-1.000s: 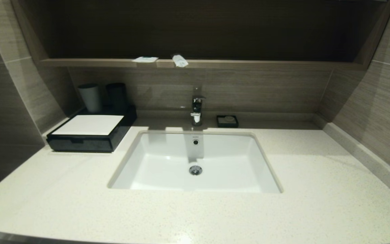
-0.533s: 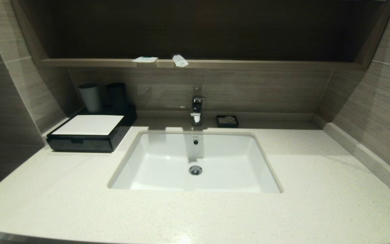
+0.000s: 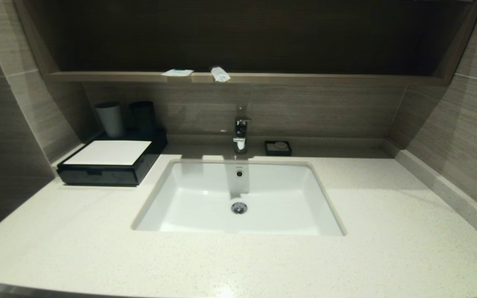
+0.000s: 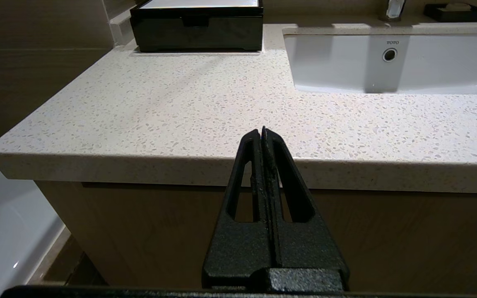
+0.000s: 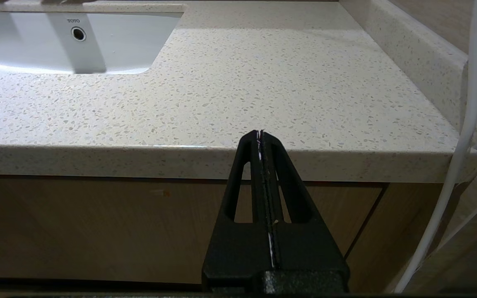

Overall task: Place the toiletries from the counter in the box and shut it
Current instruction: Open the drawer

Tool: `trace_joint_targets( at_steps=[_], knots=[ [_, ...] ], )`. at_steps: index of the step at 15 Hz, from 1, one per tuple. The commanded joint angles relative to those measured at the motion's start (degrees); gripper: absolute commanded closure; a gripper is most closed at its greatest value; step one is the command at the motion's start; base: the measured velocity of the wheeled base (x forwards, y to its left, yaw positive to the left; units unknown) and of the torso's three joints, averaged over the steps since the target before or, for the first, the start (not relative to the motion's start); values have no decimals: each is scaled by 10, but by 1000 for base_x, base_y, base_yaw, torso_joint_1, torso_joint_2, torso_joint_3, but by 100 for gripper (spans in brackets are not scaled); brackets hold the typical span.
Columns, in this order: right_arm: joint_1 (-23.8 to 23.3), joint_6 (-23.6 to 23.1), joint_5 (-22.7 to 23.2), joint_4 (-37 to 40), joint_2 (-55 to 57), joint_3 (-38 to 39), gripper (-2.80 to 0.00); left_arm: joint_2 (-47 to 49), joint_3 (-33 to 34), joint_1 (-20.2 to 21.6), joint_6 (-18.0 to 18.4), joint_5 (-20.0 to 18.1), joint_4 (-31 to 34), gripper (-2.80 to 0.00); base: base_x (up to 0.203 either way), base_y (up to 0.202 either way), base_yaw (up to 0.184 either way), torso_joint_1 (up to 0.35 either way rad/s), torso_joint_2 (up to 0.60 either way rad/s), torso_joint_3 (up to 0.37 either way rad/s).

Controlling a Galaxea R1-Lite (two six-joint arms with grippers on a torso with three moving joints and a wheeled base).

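Two white packets: flat one (image 3: 177, 73), thin one (image 3: 220, 74). Two cups: pale one (image 3: 110, 119), dark one (image 3: 142, 117). One black box (image 3: 110, 162). One sink (image 3: 238, 198). One tap (image 3: 240, 134). One soap dish (image 3: 278, 147).

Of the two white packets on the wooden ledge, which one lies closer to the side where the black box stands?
The flat sachet with the green mark. It lies left of the narrow pouch, toward the black box.

A bathroom vanity: white undermount sink (image 3: 238, 198), chrome faucet (image 3: 240, 134), speckled stone countertop (image 3: 387, 231), tiled walls.
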Motion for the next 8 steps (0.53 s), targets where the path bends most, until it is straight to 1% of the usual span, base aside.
trace_joint_targets(
  at_steps=[1, 8],
  knots=[
    [0, 0, 0, 0, 0, 0, 0, 0, 11, 0, 1, 0, 0, 0, 0, 0, 0, 0, 0, 0],
    [0, 0, 0, 0, 0, 0, 0, 0, 11, 0, 6, 1, 1, 0, 0, 0, 0, 0, 0, 0]
  ],
)
